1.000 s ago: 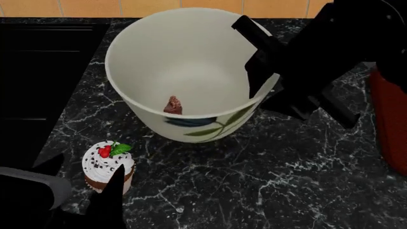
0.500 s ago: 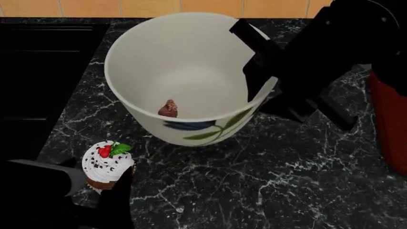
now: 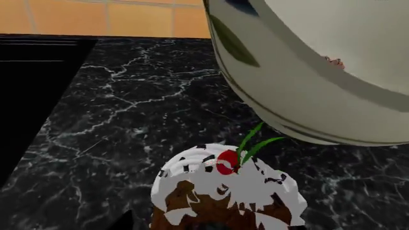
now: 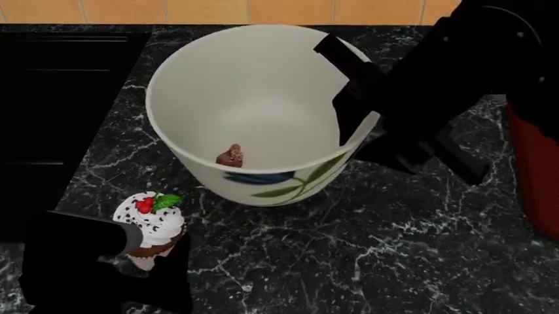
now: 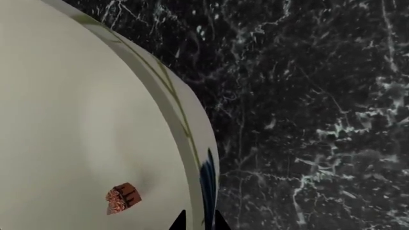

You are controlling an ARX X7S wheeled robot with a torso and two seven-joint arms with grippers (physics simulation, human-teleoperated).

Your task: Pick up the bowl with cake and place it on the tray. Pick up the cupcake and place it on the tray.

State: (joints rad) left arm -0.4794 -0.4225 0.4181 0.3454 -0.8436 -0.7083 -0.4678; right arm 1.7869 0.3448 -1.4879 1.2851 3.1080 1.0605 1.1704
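Note:
The cream bowl [image 4: 262, 85] with its blue flower hangs tilted above the black marble counter. The tiny brown cake [image 4: 230, 155] lies low against its inner wall. My right gripper [image 4: 360, 134] is shut on the bowl's right rim, one finger inside and one outside. In the right wrist view the bowl [image 5: 76, 120] wall runs between the two tips of that gripper [image 5: 200, 221], with the cake [image 5: 121, 198] close by. The cupcake [image 4: 148, 219] sits front left, between the fingers of my open left gripper [image 4: 144, 247]. The left wrist view shows the cupcake [image 3: 223, 191] close up under the bowl [image 3: 307, 96].
The dark red tray [image 4: 535, 163] shows at the right edge, partly behind my right arm. A black recessed area [image 4: 52, 98] borders the counter [image 4: 349, 248] on the left. Orange wall tiles [image 4: 209, 10] run along the back.
My left gripper has pushed forward until its fingers flank the cupcake. The bowl has shifted slightly in the right gripper's hold, and the cake has slid a little to the left inside.

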